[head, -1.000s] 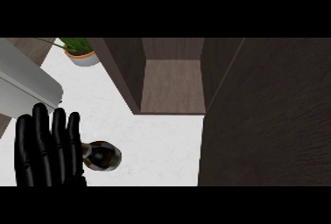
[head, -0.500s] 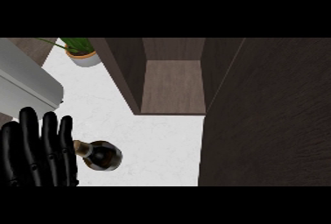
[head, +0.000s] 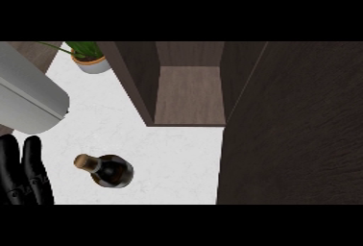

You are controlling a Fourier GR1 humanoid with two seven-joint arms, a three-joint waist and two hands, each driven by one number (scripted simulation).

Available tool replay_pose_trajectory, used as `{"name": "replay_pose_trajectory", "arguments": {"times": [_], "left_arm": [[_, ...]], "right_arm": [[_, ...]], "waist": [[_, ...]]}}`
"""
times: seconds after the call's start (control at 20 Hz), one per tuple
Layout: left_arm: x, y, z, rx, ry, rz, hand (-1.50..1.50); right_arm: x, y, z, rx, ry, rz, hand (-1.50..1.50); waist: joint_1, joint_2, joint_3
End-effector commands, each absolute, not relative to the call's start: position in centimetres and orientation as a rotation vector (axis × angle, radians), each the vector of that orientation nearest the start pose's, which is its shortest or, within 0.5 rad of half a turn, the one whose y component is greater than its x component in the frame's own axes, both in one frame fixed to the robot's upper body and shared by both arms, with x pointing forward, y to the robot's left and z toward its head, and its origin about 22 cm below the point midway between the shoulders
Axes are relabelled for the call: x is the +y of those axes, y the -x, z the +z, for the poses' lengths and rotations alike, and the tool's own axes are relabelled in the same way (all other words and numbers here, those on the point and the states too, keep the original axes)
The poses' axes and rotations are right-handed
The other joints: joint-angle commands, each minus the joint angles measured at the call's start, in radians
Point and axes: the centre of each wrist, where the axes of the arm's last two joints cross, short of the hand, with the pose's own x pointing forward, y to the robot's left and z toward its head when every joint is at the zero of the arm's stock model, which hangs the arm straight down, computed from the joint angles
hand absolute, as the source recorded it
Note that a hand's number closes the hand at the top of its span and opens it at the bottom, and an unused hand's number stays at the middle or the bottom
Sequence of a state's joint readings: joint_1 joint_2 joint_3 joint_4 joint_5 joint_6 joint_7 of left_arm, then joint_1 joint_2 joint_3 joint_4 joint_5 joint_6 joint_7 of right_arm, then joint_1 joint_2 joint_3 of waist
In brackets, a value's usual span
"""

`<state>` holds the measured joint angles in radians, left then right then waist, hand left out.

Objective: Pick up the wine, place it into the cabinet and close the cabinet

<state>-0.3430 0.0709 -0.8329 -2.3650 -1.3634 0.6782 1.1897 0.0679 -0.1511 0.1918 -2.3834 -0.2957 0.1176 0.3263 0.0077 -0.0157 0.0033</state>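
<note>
The wine bottle (head: 112, 171) stands on the white counter (head: 170, 153), seen from above, dark with a tan cork top leaning toward the upper left. My left hand (head: 25, 175) shows at the lower left edge, fingers straight and pointing up, open and holding nothing. It is apart from the bottle, a short gap to the bottle's left. The cabinet (head: 188, 93) is open behind the bottle, its wooden shelf bare. Its dark door (head: 291, 125) fills the right side of the view. My right hand does not show.
A small potted plant (head: 90, 60) stands at the counter's back left. A large grey rounded body (head: 28, 98) comes in from the left edge above my hand. The cabinet's left wall (head: 138, 81) stands between plant and shelf.
My left hand has slid down and to the left, away from the bottle, and now shows only partly at the edge. The bottle stays in place.
</note>
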Motion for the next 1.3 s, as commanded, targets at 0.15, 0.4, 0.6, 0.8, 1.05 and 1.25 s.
{"name": "replay_pose_trajectory", "arguments": {"times": [0.15,0.4,0.6,0.8,1.05,1.25], "left_arm": [[9.1,-9.7,22.3,-1.985,-0.317,0.295,-1.50],[9.3,-9.5,22.6,-1.982,-0.306,0.304,-1.50],[9.6,-10.1,23.1,-1.964,-0.359,0.298,-1.50],[9.8,-10.1,23.2,-1.926,-0.350,0.292,-1.50],[11.3,-9.9,23.7,-1.902,-0.366,0.303,-1.50],[9.9,-11.5,22.9,-1.873,-0.385,0.294,-1.50]], "right_arm": [[-21.3,-14.8,19.1,-1.971,-0.428,0.263,-1.50],[-21.6,-15.1,18.3,-1.948,-0.413,0.269,-1.50],[-20.5,-14.3,19.3,-1.962,-0.395,0.278,-1.50],[-20.5,-14.8,19.3,-1.935,-0.383,0.252,-1.50],[-21.7,-14.8,19.0,-1.936,-0.361,0.247,-1.50],[-21.7,-14.9,19.1,-1.990,-0.315,0.237,-1.50]], "waist": [[-0.006,0.003,-0.001],[-0.012,0.003,0.000],[-0.017,0.002,-0.002],[-0.015,0.005,-0.002],[-0.013,0.008,-0.002],[-0.019,0.012,-0.003]]}}
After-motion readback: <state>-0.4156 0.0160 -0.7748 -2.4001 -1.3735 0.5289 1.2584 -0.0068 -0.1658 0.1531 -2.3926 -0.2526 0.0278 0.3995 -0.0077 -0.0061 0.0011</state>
